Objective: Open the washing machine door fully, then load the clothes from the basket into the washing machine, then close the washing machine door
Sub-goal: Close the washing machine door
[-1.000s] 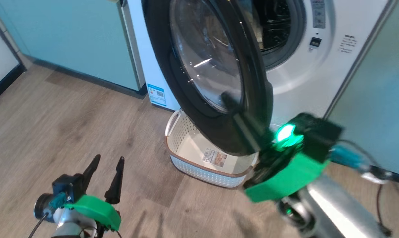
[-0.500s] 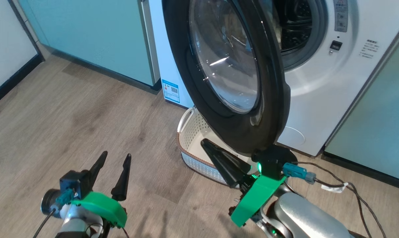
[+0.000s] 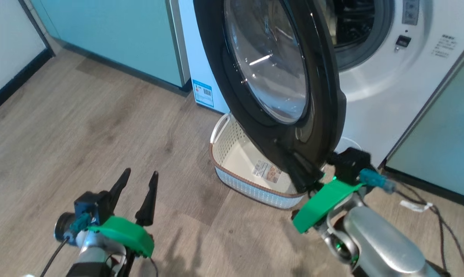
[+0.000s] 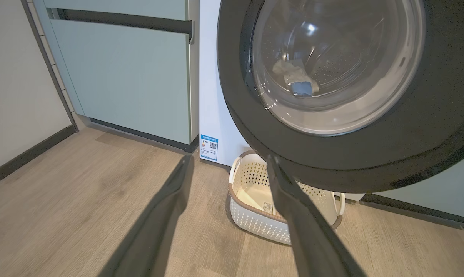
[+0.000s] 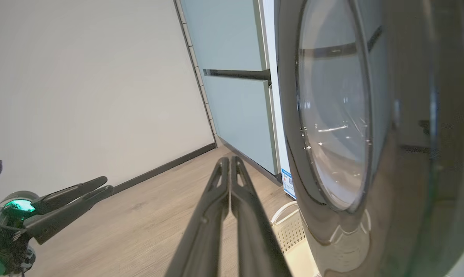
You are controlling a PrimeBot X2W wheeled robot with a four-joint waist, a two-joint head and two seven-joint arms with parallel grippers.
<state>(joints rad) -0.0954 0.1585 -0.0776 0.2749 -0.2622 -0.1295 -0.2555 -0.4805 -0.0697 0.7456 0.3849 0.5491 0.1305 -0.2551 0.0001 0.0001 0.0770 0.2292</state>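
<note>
judged step: closing. the small cream perforated plastic basket [image 3: 247, 187] lies empty, its label sticker bare, and the pale yellow, blue-trimmed clothes [image 4: 295, 80] show through the glass, inside the steel drum of the big white front-loading washing machine [image 3: 370, 96]. the large round glossy black washing machine door [image 3: 236, 96] stands about half open. the right gripper [image 5: 229, 161] has its two dark fingers pressed together, holding nothing; the door's outer face is just beside them, on their right, and contact cannot be confirmed. the left gripper [image 3: 139, 174] is spread wide, empty, with basket and door ahead of it, well apart. the next move probably calls for sweeping the closed fingers rightward against the lower rim until the door latches.
</note>
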